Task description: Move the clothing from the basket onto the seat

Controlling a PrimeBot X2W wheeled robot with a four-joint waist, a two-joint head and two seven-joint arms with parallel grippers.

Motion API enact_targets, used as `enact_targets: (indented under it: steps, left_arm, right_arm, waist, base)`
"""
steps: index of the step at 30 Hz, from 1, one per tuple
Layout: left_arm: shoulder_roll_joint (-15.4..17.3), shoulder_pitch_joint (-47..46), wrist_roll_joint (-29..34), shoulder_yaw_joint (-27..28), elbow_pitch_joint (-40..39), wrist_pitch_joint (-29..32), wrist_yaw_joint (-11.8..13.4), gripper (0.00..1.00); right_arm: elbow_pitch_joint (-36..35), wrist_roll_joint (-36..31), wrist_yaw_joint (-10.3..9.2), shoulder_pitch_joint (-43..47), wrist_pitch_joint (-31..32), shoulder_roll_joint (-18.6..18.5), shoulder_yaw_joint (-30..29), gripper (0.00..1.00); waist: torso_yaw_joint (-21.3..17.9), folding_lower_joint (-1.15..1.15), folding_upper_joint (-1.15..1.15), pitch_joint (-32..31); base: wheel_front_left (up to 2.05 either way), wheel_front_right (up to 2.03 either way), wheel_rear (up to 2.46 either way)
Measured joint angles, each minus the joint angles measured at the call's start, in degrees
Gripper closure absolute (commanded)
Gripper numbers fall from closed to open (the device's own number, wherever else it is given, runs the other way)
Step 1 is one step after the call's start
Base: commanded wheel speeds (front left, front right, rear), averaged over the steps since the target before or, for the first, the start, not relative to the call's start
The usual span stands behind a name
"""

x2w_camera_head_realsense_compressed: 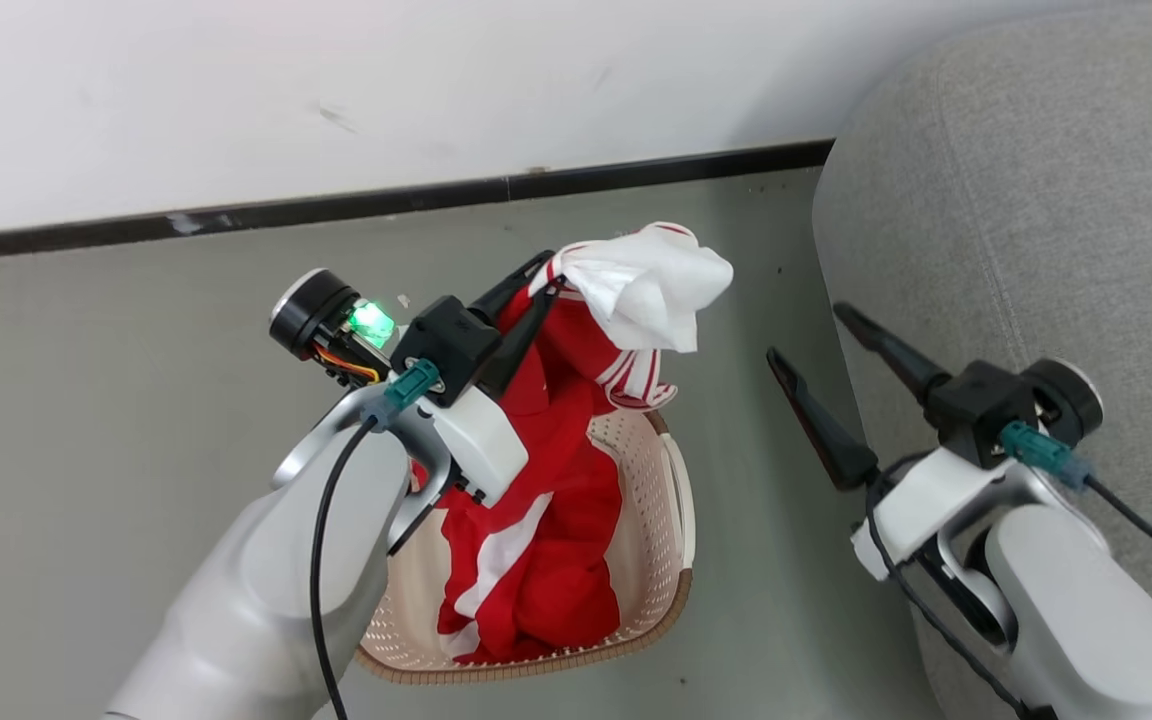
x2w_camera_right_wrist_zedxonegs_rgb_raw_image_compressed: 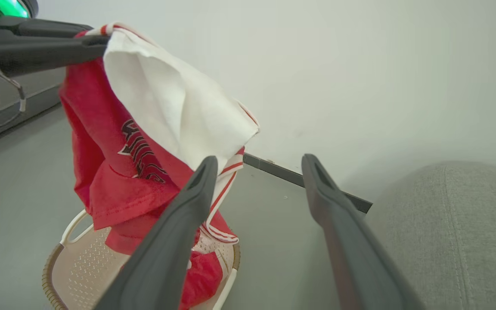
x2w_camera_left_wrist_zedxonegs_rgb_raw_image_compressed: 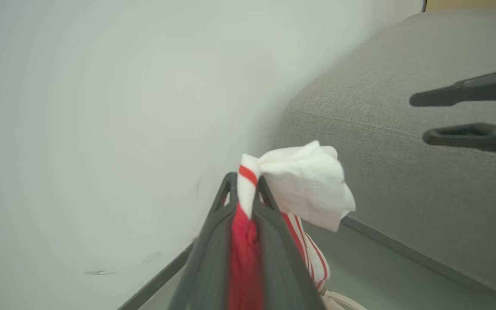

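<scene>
Red sportswear jersey (x2w_camera_head_realsense_compressed: 556, 470), white stripes, white panel, dark lettering. The upper end is pinched between the clenched fingers of the left gripper (x2w_camera_head_realsense_compressed: 550, 278) and raised above the laundry basket (x2w_camera_head_realsense_compressed: 651, 520). The lower folds hang down into the basket's bottom, and the white panel flops over to the right of the fingertips.

Laundry basket: cream perforated plastic with a brown woven-look rim. It stands on the grey floor (x2w_camera_head_realsense_compressed: 116, 400), left of the sofa (x2w_camera_head_realsense_compressed: 1016, 200).

Sofa: grey coarse-woven upholstery with rounded edges, at the right.

Right gripper (x2w_camera_head_realsense_compressed: 808, 333): fingers spread wide, grasping nothing. It hovers between the basket and the sofa, just beside the sofa's edge.

White wall (x2w_camera_head_realsense_compressed: 336, 80) with a dark baseboard (x2w_camera_head_realsense_compressed: 386, 200), on the far side.
</scene>
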Motion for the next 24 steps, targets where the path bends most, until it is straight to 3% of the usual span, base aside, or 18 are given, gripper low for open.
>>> enact_targets:
  steps: [10,24]
  left_arm:
    - [0.0,0.2,-2.7,-2.3,-5.2,2.5,0.0,1.0]
    - [0.0,0.4,-7.6,-6.4,-13.7,7.8,0.0,1.0]
  right_arm:
    - [2.1,6.4,0.0,2.2,0.0,-3.8,2.9,0.0]
    - [7.3,14.3,0.0,0.8,0.0,-7.8,11.8,0.0]
  waist:
    - [0.5,0.0,0.0,-4.4]
    - [1.8,0.0,0.0,-9.5]
  base:
    - [0.0,0.0,0.0]
    - [0.0,0.0,0.0]
